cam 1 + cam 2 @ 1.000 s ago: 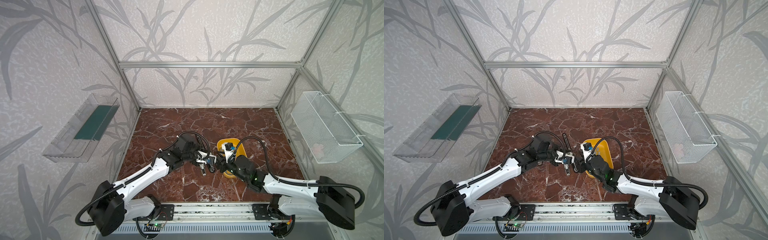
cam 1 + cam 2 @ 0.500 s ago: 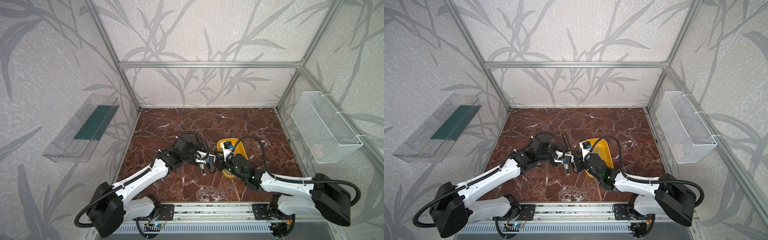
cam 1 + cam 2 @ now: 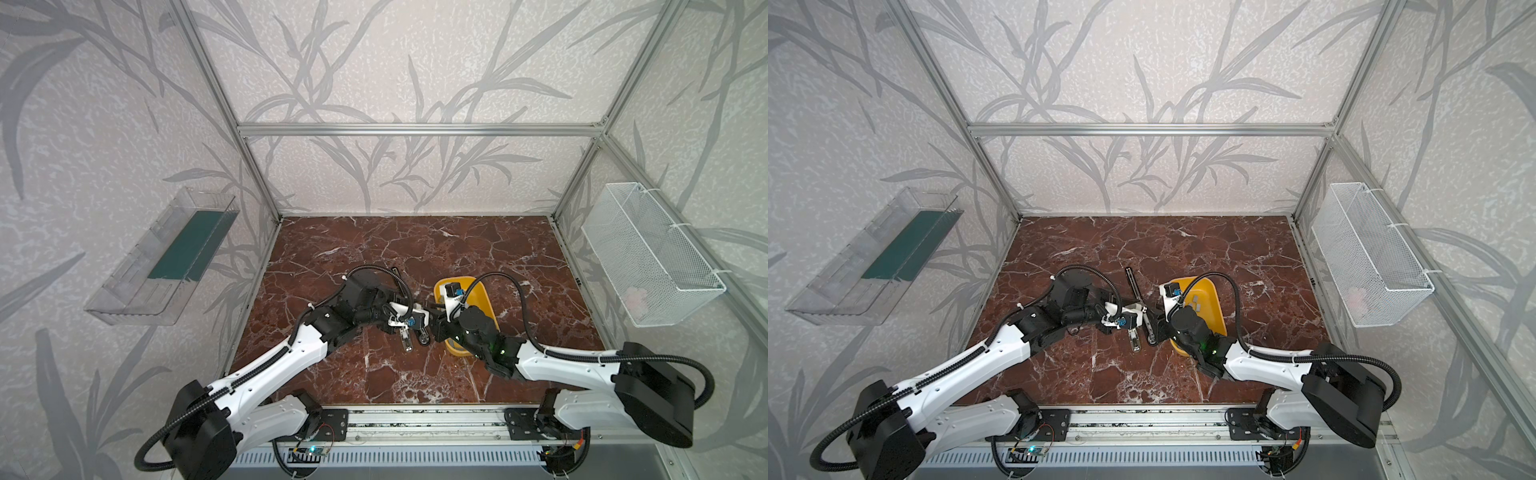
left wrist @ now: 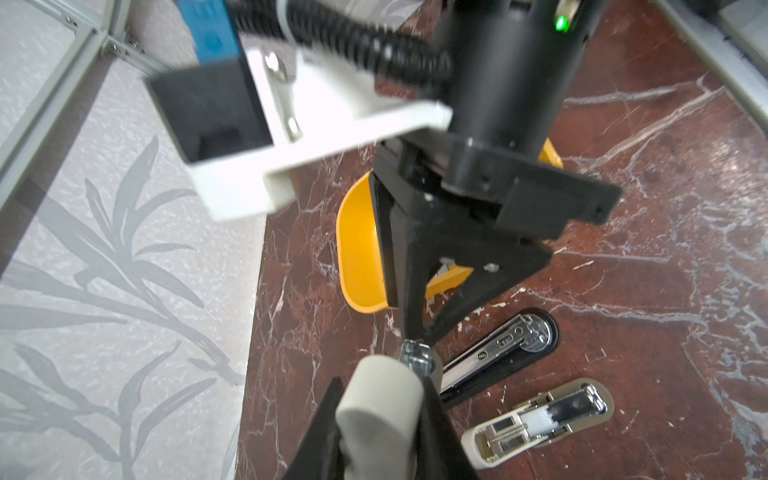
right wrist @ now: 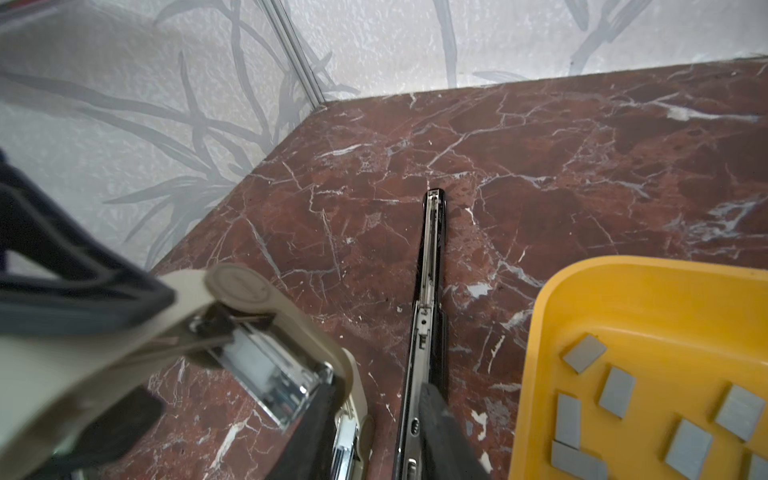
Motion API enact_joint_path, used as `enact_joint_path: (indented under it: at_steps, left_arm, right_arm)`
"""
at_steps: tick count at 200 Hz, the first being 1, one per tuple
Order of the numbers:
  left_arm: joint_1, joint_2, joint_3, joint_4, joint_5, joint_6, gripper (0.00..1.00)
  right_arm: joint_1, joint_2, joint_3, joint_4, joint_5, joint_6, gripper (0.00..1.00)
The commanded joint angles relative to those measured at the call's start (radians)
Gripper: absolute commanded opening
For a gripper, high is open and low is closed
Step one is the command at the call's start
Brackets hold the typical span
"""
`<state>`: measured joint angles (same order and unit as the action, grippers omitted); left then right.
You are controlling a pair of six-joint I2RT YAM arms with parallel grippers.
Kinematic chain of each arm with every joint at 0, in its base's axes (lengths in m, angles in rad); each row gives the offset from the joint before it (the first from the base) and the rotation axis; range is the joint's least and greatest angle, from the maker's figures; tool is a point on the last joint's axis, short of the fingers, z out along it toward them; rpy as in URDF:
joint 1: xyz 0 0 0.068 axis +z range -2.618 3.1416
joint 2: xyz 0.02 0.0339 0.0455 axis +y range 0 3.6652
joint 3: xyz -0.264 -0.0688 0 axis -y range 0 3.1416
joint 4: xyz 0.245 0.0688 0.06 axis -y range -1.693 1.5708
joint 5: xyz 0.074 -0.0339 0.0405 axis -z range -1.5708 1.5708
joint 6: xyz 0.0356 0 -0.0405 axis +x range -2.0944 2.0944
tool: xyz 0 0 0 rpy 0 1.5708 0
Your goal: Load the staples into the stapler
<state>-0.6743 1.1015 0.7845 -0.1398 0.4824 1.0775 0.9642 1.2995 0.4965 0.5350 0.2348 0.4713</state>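
Observation:
My left gripper (image 4: 382,390) is shut on the cream cover of a mini stapler (image 4: 380,411), held well above the marble floor. Its chrome magazine (image 5: 270,374) hangs open toward my right gripper (image 5: 378,415). The right gripper's jaws stand a little apart, and one finger (image 5: 316,419) lies against the magazine's end; nothing shows clamped between them. In both top views the two grippers meet mid-floor, right gripper (image 3: 432,328) beside the left gripper (image 3: 1131,326). The staples (image 5: 619,390), several flat grey strips (image 3: 1194,305), lie loose in a yellow tray (image 5: 540,332).
A second cream stapler (image 4: 540,415) lies open on the floor below the grippers. A long black stapler (image 5: 430,249) lies opened flat beside it, next to the yellow tray (image 3: 486,299). A wire basket (image 3: 648,253) hangs on the right wall and a clear bin (image 3: 174,253) on the left.
My right gripper has shifted slightly left toward the held stapler, and its jaws have narrowed. The left arm and its stapler have risen a little and shifted slightly left.

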Motion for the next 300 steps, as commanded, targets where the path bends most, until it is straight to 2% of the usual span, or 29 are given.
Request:
enact_joint_path:
  at_steps: [1,58,114,158,185,300]
  left_arm:
    - [-0.002,-0.026,0.002,0.039,0.074,-0.018,0.00]
    - [0.009,-0.017,-0.002,0.062,0.065,-0.036,0.00]
    - [0.028,-0.010,-0.002,0.089,0.069,-0.077,0.00]
    - [0.030,-0.008,0.004,0.063,0.105,-0.060,0.00]
    - [0.029,-0.008,0.005,0.060,0.136,-0.055,0.00]
    - [0.028,-0.020,-0.005,0.008,0.305,0.008,0.00]
  right_arm:
    - [0.002,0.008,0.020,-0.040,0.023,0.008,0.35]
    - [0.002,-0.016,0.024,-0.059,0.046,-0.014,0.38]
    - [0.002,-0.140,-0.020,-0.054,0.107,-0.068,0.41]
    - [0.002,-0.160,-0.076,0.102,-0.032,-0.125,0.40]
    - [0.002,-0.127,-0.055,0.112,-0.100,-0.135,0.38]
    - [0.002,-0.049,0.011,0.043,-0.119,-0.123,0.36]
